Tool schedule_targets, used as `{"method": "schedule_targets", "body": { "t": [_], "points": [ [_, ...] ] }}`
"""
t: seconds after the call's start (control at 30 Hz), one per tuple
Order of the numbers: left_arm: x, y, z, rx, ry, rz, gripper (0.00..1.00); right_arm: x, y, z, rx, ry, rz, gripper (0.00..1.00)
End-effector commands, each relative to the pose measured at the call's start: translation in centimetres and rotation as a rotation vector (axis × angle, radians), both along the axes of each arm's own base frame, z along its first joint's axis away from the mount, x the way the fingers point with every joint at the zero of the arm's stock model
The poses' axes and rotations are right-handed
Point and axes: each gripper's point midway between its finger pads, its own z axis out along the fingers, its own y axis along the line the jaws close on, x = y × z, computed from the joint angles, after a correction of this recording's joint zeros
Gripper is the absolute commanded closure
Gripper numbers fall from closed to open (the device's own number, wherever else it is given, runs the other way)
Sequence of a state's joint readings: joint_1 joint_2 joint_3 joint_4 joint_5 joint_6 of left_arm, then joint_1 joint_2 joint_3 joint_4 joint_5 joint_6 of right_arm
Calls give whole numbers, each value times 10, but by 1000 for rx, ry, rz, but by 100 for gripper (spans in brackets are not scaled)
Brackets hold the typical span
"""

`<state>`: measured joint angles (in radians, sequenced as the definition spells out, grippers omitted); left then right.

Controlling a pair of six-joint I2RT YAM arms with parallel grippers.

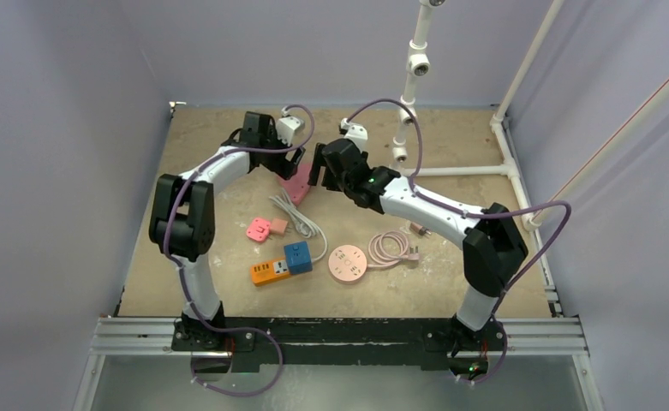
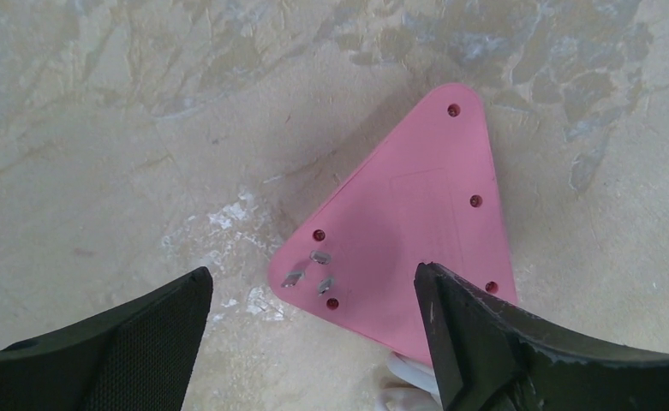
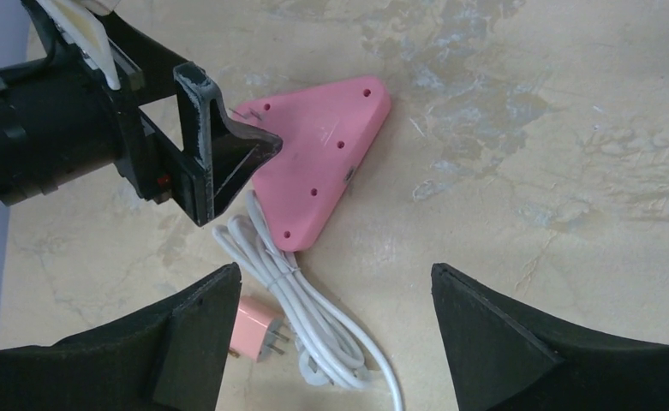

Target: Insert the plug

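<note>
A pink triangular power strip (image 1: 297, 183) lies on the table with its screwed underside up (image 2: 416, 205); three metal prongs (image 2: 311, 271) stand out near one corner. It also shows in the right wrist view (image 3: 322, 145). A bundled white cable (image 3: 301, 300) lies beside it and ends in a white plug (image 3: 315, 370). My left gripper (image 2: 312, 282) is open and empty just above the strip's pronged corner. My right gripper (image 3: 335, 282) is open and empty, hovering to the strip's right (image 1: 317, 171).
A small pink adapter (image 3: 253, 330) lies beside the white cable. Nearer the front are a pink square plug (image 1: 259, 229), an orange power strip (image 1: 268, 272) carrying a blue cube (image 1: 297, 257), and a round pink socket (image 1: 347, 262) with its coiled pink cable (image 1: 390, 248). White pipes (image 1: 463, 169) stand at the back right.
</note>
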<state>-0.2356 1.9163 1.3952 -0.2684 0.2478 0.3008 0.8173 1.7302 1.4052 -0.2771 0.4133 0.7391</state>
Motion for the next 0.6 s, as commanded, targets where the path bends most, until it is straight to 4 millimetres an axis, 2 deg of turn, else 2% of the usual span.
{"method": "schedule_targets", "body": {
  "t": [0.0, 0.2, 0.27, 0.43, 0.57],
  "points": [
    [9, -5, 0, -20, -15, 22, 16, 6, 10, -19, 9, 4, 31, 17],
    [7, 0, -21, 15, 19, 38, 32, 11, 16, -31, 10, 12, 50, 20],
    [7, 1, -26, 20, 27, 42, 40, 12, 17, -33, 10, 16, 52, 22],
    [11, -6, -32, 0, 28, 17, 53, 12, 18, -40, 16, 23, 65, 26],
    [13, -14, -39, -13, 56, -27, 73, 14, 17, -48, 21, 34, 75, 25]
  ]
}}
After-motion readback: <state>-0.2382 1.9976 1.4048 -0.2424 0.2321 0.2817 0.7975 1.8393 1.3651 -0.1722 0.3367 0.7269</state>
